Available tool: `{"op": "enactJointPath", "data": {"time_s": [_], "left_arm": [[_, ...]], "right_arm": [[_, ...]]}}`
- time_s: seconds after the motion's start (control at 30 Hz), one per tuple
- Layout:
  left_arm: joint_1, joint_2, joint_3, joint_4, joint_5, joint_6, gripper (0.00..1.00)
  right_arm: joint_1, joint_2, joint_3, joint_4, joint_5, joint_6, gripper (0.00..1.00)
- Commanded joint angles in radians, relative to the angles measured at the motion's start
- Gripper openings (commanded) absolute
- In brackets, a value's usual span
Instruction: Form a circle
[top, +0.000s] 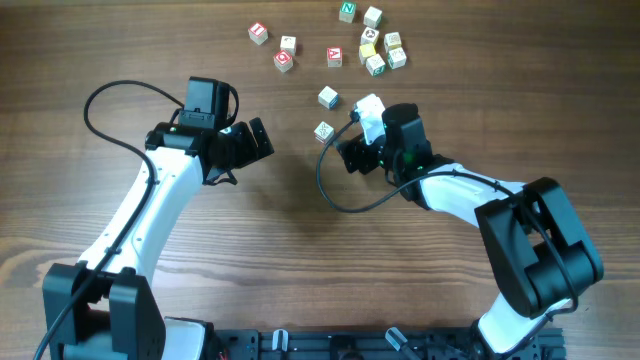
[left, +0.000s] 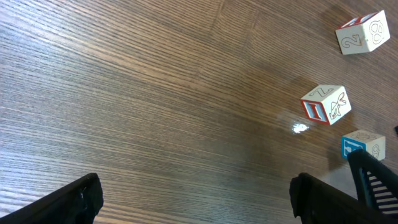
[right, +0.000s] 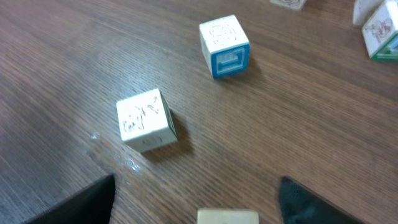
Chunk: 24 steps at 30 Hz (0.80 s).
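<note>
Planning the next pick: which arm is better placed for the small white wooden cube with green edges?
Right. The open right gripper hovers close to the white wooden cube with green edges; the left gripper sits farther off, over the wooden table.

We find bare counter between the two arms, wide enough for either tool to sweep through. Ahead of the left tool, jaws spread wide, the wood lies free; a red-edged cube and two others stand off to the right. Ahead of the right tool, a white cube and a blue-edged cube stand apart, leaving a lane between them. A pale cube sits between its spread fingers, touching neither. Scattered cubes crowd the far side.
</note>
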<state>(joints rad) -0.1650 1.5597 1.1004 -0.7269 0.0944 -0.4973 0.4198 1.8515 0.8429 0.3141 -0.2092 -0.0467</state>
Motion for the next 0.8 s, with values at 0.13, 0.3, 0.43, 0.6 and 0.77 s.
{"op": "enactJointPath", "data": {"time_s": [0.13, 0.3, 0.43, 0.6, 0.77], "left_arm": [[0.006, -0.001, -0.002, 0.000, -0.009, 0.019, 1.00], [0.006, -0.001, -0.002, 0.000, -0.010, 0.019, 1.00], [0.006, -0.001, -0.002, 0.000, -0.009, 0.019, 1.00], [0.006, -0.001, -0.002, 0.000, -0.010, 0.019, 1.00], [0.006, -0.001, -0.002, 0.000, -0.010, 0.019, 1.00]], "right_arm": [[0.002, -0.028, 0.032, -0.160, 0.031, 0.015, 0.82], [-0.002, -0.021, 0.032, -0.232, 0.099, -0.059, 0.68], [-0.002, -0.013, 0.032, -0.211, 0.102, -0.058, 0.62], [-0.003, 0.021, 0.032, -0.192, 0.113, -0.058, 0.45], [-0.008, 0.024, 0.032, -0.201, 0.113, -0.058, 0.40]]}}
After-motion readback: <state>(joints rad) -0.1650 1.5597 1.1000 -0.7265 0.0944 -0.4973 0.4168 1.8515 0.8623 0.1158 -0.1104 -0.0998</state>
